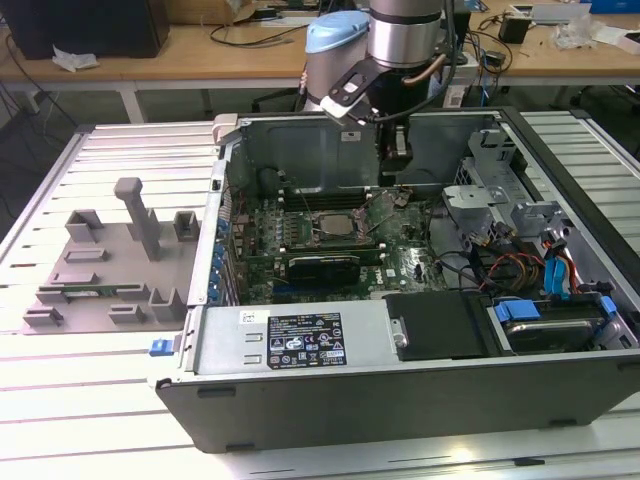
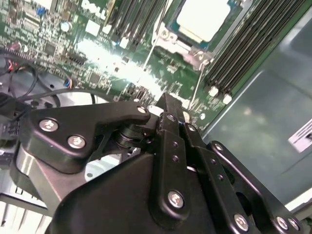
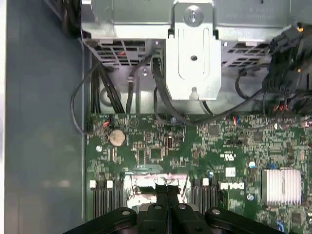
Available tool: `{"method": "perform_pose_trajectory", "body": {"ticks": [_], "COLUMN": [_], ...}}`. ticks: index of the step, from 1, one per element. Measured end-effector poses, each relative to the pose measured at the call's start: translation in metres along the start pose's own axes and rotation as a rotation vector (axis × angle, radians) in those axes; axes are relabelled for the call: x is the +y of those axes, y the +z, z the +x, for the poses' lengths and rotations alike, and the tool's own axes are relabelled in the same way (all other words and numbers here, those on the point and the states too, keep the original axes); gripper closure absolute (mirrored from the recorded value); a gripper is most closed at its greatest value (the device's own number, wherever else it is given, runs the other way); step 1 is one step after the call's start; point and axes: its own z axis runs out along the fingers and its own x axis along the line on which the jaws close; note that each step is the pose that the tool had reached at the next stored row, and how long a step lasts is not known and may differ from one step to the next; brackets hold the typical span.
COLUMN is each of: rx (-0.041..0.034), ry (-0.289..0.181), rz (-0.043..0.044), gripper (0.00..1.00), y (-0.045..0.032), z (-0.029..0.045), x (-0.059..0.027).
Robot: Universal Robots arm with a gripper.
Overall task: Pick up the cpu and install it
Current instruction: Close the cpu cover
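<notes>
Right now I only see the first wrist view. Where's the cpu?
Observer: In the second wrist view the cpu sits in the socket, beyond the gripper.
Operator: Which side of the gripper is it?
Observer: In the exterior view it lies to the exterior view's left of the gripper, inside the case.
Operator: Anything outside the case?
Observer: A gray fixture lies on the table at the exterior view's left of it.

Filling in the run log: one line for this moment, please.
gripper: shut, over motherboard near socket | cpu: lying in socket | computer case: open
</notes>
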Motion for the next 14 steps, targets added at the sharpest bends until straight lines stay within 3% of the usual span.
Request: {"method": "perform_pose_trajectory", "body": {"ticks": [4, 8, 14], "rx": [-0.0002, -0.0001, -0.0001], "ry": [0.0, 0.0, 0.0], "rz": [0.0001, 0.0, 0.0001], "gripper": [0.89, 0.89, 0.89], "y": [0.0018, 0.0096, 0.0307], "z": [-0.0001, 0.0, 0.0004], "x": [0.0096, 0.0231, 0.0249]}}
